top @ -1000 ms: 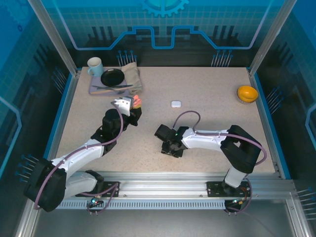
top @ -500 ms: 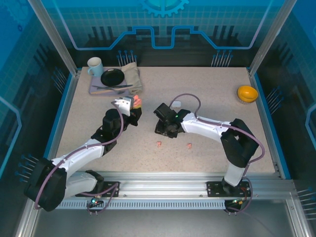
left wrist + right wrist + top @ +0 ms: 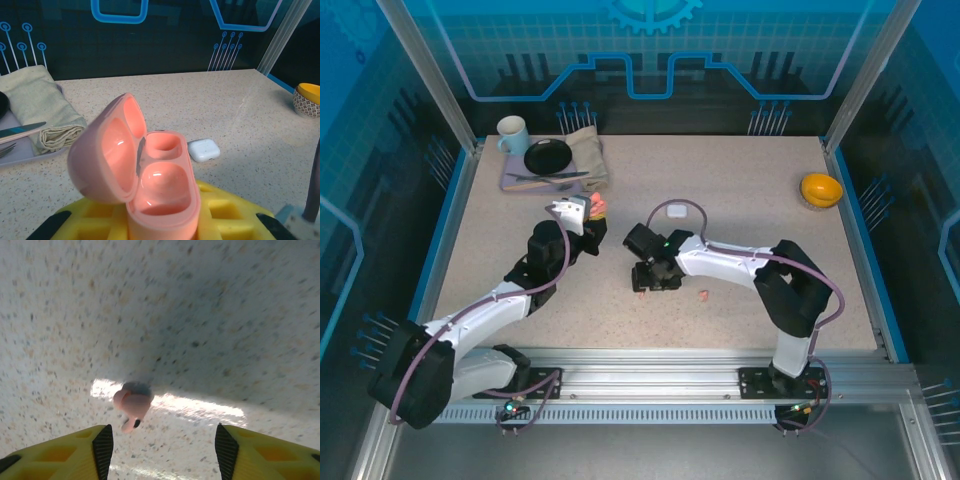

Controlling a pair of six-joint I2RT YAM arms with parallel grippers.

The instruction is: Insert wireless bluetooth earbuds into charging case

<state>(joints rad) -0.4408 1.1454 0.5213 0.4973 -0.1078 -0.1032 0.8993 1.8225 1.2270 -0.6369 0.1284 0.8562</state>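
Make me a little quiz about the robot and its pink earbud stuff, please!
1. True or false: the pink case held by the left gripper has its lid shut.
2. What lies just ahead of the open right gripper? A) a pink earbud B) a coin C) a sock
3. Fill in: the small closed case lying on the table is ___.
Key: 1 false; 2 A; 3 white.
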